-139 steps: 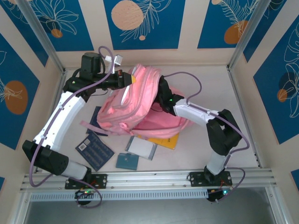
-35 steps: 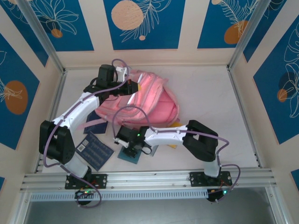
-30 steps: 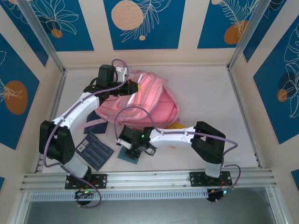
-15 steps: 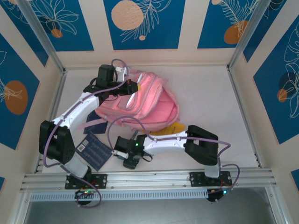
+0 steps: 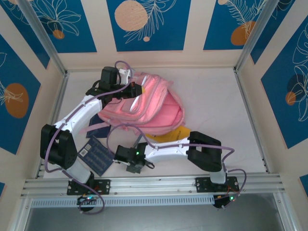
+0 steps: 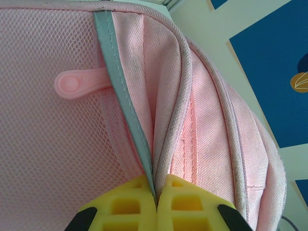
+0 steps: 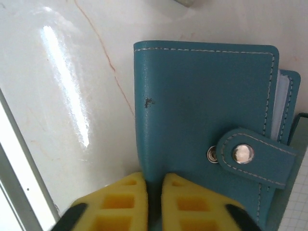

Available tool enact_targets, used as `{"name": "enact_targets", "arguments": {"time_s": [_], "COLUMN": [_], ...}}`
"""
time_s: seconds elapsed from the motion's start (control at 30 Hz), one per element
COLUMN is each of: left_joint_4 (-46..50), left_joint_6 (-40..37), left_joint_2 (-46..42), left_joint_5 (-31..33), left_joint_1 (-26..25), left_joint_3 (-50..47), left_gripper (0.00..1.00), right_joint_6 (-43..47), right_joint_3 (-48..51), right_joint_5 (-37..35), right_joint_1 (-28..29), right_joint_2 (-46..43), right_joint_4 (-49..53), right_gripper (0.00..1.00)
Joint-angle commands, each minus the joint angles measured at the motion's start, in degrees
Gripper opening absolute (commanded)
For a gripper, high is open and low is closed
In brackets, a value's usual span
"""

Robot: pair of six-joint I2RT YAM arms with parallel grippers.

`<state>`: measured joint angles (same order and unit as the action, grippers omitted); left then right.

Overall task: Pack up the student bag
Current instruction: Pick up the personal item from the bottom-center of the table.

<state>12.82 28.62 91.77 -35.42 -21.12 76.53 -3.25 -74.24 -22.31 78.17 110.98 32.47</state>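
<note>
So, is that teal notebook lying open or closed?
Closed: the teal notebook has its cover shut over the pages and the strap folded across. Whether the snap is fastened, cannot tell.

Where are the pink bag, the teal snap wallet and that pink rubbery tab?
student bag [image 5: 159, 108], top external view, its pink side panel.
teal wallet [image 7: 192, 96], right wrist view, its front cover.
pink tab [image 6: 68, 85], left wrist view, its rounded end.

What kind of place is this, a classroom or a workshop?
Probably a robot test booth: a left arm and right arm bolted to a metal rail at the edge of a white table, blue patterned panels walling it in, with the student bag and a teal wallet as practice items.
</note>
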Motion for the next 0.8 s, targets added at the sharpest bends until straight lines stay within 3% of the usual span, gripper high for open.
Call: {"name": "enact_targets", "arguments": {"time_s": [0.0,0.4,0.63,0.77], "left_joint_4": [-0.93,-1.19,-1.04,-1.05], "left_joint_6": [0.87,1.13,1.0,1.05], "left_joint_2": [-1.8,-0.68,-0.54,-0.45], "left_joint_5": [-1.4,-2.02,-1.96,-2.11], "left_joint_1": [1.15,1.17,1.17,1.17], "left_joint_3": [-0.3,-0.42,-0.42,-0.33], "left_gripper": [0.0,0.0,0.0,0.0], "right_joint_6": [0.3,-5.05,-14.95,-18.87], "right_joint_3": [1.63,10.35,19.98,25.18], "right_joint_5": [-1.05,13.97,27.96,32.07], "right_joint_1": [-1.4,-9.23,-20.45,-26.12], "right_joint_2": [0.64,-16.06,-28.42,-34.99], "right_joint_4": [0.58,-7.35,-15.61,-18.58], "right_gripper": [0.0,0.0,0.0,0.0]}}
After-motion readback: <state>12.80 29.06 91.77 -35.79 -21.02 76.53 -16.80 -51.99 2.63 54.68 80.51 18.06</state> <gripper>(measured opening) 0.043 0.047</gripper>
